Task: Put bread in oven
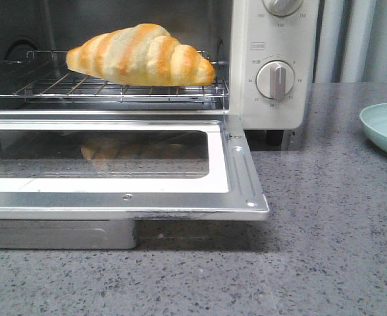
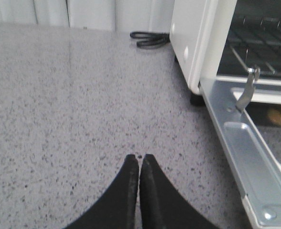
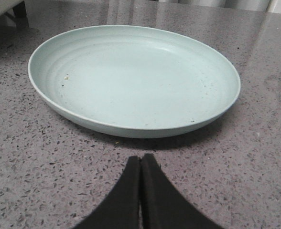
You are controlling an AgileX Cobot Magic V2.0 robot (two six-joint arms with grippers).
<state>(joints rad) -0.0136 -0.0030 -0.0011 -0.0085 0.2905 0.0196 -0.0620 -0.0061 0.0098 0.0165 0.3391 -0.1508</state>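
Note:
The bread (image 1: 141, 56), a golden-orange crescent roll with cream stripes, lies on the wire rack (image 1: 62, 85) inside the oven (image 1: 276, 99). The oven's glass door (image 1: 114, 158) is dropped down flat and open. Neither gripper shows in the front view. My left gripper (image 2: 139, 158) is shut and empty over the speckled counter, to the left of the oven's side wall (image 2: 190, 43) and door edge (image 2: 241, 143). My right gripper (image 3: 140, 157) is shut and empty, just in front of a pale green plate (image 3: 131, 76).
The pale green plate (image 1: 386, 128) is empty and sits on the counter right of the oven. A black cable (image 2: 150, 38) lies behind the oven's left side. The door hinge arm (image 2: 248, 88) stands up at the door's left edge.

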